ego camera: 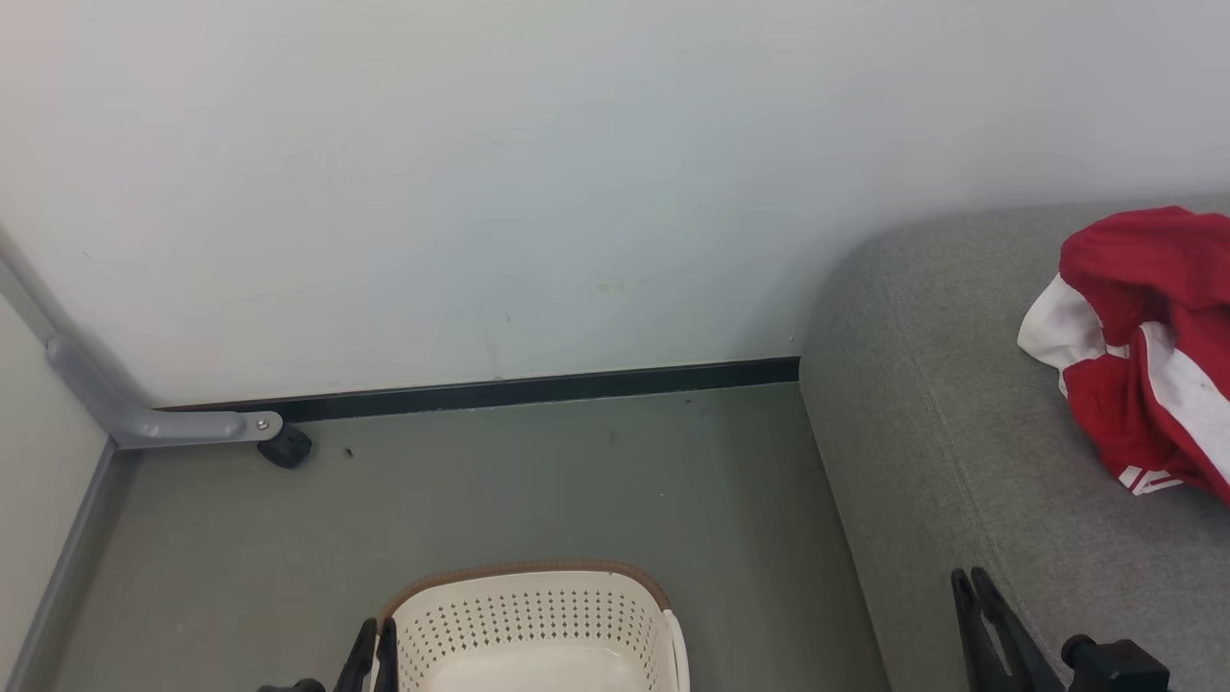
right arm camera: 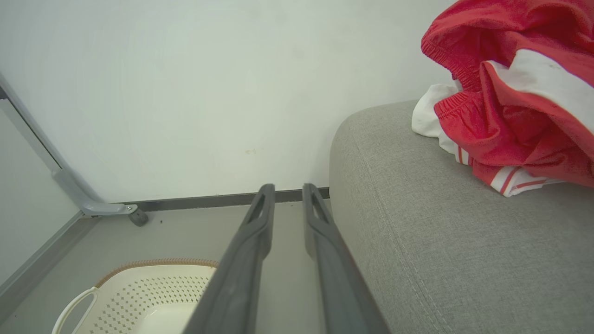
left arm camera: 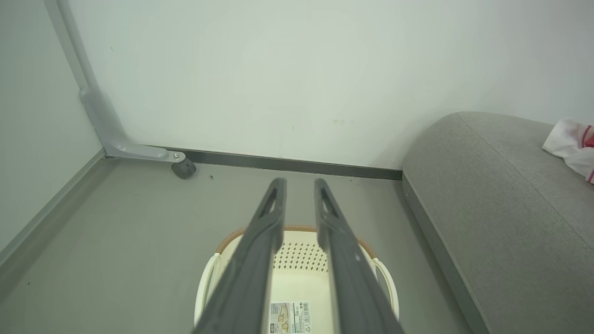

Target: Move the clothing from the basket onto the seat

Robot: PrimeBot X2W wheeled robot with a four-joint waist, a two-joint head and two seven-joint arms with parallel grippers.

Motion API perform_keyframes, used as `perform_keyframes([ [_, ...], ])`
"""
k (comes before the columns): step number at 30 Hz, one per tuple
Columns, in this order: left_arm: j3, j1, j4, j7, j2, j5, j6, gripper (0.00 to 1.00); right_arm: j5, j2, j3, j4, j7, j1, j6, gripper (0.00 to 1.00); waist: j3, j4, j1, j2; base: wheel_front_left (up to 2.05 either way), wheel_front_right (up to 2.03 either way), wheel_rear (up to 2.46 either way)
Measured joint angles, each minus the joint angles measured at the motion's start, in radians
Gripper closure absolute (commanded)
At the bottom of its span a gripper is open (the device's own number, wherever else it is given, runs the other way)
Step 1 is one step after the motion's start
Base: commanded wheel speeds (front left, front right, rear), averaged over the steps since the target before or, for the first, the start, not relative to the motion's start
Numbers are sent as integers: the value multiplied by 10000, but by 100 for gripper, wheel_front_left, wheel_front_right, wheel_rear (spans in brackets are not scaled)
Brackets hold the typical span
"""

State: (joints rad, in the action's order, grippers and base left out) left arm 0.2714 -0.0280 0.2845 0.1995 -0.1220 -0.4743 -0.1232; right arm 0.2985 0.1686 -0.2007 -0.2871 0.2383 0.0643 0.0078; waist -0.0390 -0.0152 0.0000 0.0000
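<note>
The red and white clothing (ego camera: 1143, 346) lies bunched on the grey seat (ego camera: 942, 432) at the right, and it looms close in the right wrist view (right arm camera: 506, 102). The cream basket (ego camera: 528, 601) with its brown rim stands on the floor at the bottom centre. What I see of its inside is bare apart from a paper label (left arm camera: 290, 317). My left gripper (left arm camera: 299, 183) hovers over the basket, open by a narrow gap, with nothing between its fingers. My right gripper (right arm camera: 287, 188) hangs beside the seat's rounded end, likewise open and holding nothing.
A white wall with a dark baseboard (ego camera: 538, 389) closes the back. A grey metal strut ending in a black caster (ego camera: 285, 447) sits in the left corner. Grey floor (ego camera: 538, 481) runs between the basket, the wall and the seat.
</note>
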Motion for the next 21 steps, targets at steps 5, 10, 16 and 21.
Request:
perform_keyframes([
  [5,-100,158,153,-100,27,-201,67,100,203,-109,82,-173,-94,-176,12,100,8,4,0,0,0,0,0],
  [10,-307,156,167,-236,67,-761,190,100,757,-151,290,-192,-276,-171,42,100,35,14,0,0,0,0,0],
  [16,-497,151,173,-499,140,-1519,326,100,1720,-234,497,-226,-537,-157,102,100,61,24,0,0,0,0,0],
  [21,-706,143,174,-667,174,-2119,454,100,2403,-288,667,-234,-736,-151,150,100,82,32,0,0,0,0,0],
])
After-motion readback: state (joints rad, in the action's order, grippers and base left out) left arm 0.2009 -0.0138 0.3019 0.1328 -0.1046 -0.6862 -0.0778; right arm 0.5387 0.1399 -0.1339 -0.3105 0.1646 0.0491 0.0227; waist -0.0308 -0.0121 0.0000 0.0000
